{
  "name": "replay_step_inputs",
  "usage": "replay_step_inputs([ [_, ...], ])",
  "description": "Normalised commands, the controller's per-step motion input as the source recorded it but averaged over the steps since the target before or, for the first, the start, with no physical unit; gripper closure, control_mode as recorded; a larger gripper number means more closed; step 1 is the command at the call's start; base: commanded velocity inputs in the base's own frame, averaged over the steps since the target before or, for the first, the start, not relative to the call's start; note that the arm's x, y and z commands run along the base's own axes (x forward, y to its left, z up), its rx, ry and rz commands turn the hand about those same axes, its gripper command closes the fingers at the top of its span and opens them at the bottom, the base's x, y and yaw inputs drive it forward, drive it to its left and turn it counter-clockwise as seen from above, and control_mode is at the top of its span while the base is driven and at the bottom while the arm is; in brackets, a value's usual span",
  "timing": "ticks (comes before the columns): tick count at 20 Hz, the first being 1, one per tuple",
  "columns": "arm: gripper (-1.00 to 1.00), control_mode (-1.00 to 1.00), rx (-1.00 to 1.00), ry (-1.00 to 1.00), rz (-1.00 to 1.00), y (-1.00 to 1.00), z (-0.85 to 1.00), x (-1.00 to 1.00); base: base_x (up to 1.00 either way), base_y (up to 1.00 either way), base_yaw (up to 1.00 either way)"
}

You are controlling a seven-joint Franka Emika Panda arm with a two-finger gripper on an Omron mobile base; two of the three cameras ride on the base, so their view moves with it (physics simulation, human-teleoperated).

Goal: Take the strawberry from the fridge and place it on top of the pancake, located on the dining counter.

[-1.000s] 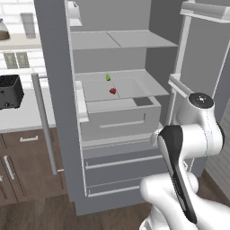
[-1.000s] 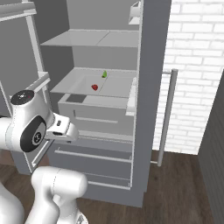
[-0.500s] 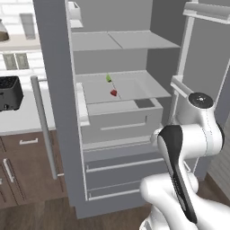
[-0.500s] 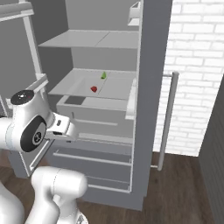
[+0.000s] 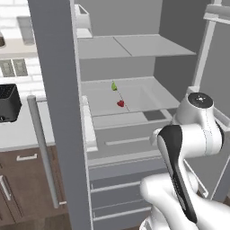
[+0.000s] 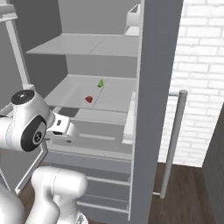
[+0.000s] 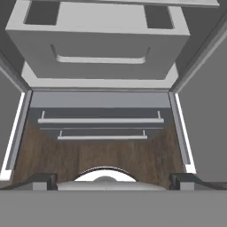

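Grey and matte, the fridge [image 5: 58,90] stands open before you, its doors swung wide and its pale shelves bare to both base cameras. You can use its middle shelf [image 5: 148,96] as your landmark: above it runs an upper shelf [image 6: 87,43], and just below it sits a pale drawer box [image 7: 99,42] with a recessed pull, which the hand camera looks at from the front and above. Below that box you see the two bottom drawers [image 7: 99,126] with their thin bar handles, and dark wood floor [image 7: 102,155] in front of them. Your white arm [image 5: 188,134] rises in front of the fridge, its wrist level with the drawer box and below the middle shelf. The gripper [image 7: 108,181] faces down toward the bottom drawers; its two dark fingertips [image 7: 42,181] stand at the far edges of the hand view, spread fully apart with nothing between them. Your target, the strawberry [image 5: 120,103], lies on the middle shelf near its centre seam, well above and beyond the gripper. A small green item [image 5: 114,86] sits just behind the strawberry, apart from it, toward the back of the same shelf.
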Motion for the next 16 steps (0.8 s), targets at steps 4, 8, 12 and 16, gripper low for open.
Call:
replay_step_inputs([
  [4, -1.00, 1.00, 0.00, 0.00, 0.00, 0.00, 0.00, 0.00, 0.59, 0.22, 0.00],
  [8, -1.00, 1.00, 0.00, 0.00, 0.00, 0.00, 0.00, 0.00, 0.51, 0.13, 0.01],
  [12, -1.00, 1.00, 0.00, 0.00, 0.00, 0.00, 0.00, 0.00, 0.46, 0.10, 0.02],
  [16, -1.00, 1.00, 0.00, 0.00, 0.00, 0.00, 0.00, 0.00, 0.41, 0.09, 0.02],
])
